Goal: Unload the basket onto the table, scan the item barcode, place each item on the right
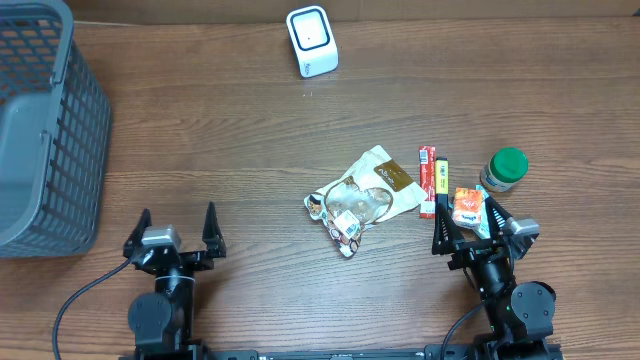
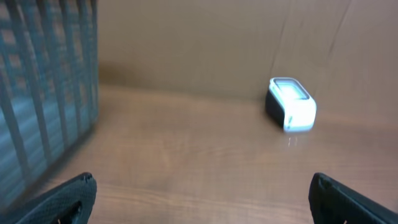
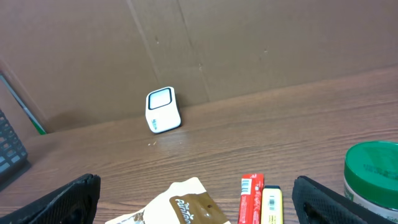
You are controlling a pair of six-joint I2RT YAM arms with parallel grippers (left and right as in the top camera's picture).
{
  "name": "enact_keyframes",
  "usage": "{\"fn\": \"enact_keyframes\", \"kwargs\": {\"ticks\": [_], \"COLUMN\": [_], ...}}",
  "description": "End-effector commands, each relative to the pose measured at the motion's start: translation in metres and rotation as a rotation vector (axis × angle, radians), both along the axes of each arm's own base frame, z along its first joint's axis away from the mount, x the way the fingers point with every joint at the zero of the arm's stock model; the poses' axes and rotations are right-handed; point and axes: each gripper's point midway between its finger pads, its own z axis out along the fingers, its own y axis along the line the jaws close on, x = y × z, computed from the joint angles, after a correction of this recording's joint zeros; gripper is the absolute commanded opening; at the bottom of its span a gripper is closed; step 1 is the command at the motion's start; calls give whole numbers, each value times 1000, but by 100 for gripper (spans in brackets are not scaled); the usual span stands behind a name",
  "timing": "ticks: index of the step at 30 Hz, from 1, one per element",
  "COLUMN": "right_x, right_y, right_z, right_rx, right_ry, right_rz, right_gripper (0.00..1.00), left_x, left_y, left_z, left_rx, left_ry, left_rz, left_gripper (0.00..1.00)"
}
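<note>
**Scanner at the far edge, goods in a cluster, both pincers wide**

The white scanner (image 1: 312, 41) stands alone near the table's 12 o'clock edge in the overhead view, its window face turned up. Both wrist cameras see it too (image 2: 291, 104) (image 3: 163, 109), against a brown cardboard backdrop.

The goods lie well apart from it, toward 4 o'clock from the table's centre. A crumpled snack bag (image 1: 362, 197) lies nearest the middle. At its 3 o'clock are a red stick pack (image 1: 427, 181) and a yellow stick pack (image 1: 441, 182), side by side and pointing toward 12. An orange packet (image 1: 467, 208) lies just at 5 o'clock of the yellow one, and a green-lidded jar (image 1: 505, 169) stands upright at the cluster's 2 o'clock.

The right gripper (image 1: 467, 215) sits at 5 o'clock with its fingers spread fully. The orange packet shows between them from overhead (touching or not, I cannot tell), and nothing is clamped.

The left gripper (image 1: 178, 213) is moving at 7 o'clock, jaws just as wide, holding nothing, over bare wooden table (image 1: 250, 130).

A grey mesh basket (image 1: 40, 120) fills the 10 o'clock corner.
</note>
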Motion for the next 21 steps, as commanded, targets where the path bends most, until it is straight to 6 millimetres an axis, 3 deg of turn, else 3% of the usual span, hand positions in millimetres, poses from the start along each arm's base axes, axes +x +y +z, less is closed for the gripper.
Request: {"fn": "enact_keyframes", "kwargs": {"ticks": [1, 21], "right_x": [1, 1], "right_y": [-2, -2], "right_z": [-2, -2], "right_rx": [4, 4], "right_ry": [-3, -3], "right_rz": [-12, -12], "right_gripper": [100, 100], "left_x": [0, 0], "left_y": [-1, -10], "left_z": [-2, -3], "left_rx": [-10, -10], "left_ry": [3, 6], "left_rz": [-4, -39], "left_gripper": [100, 100]}}
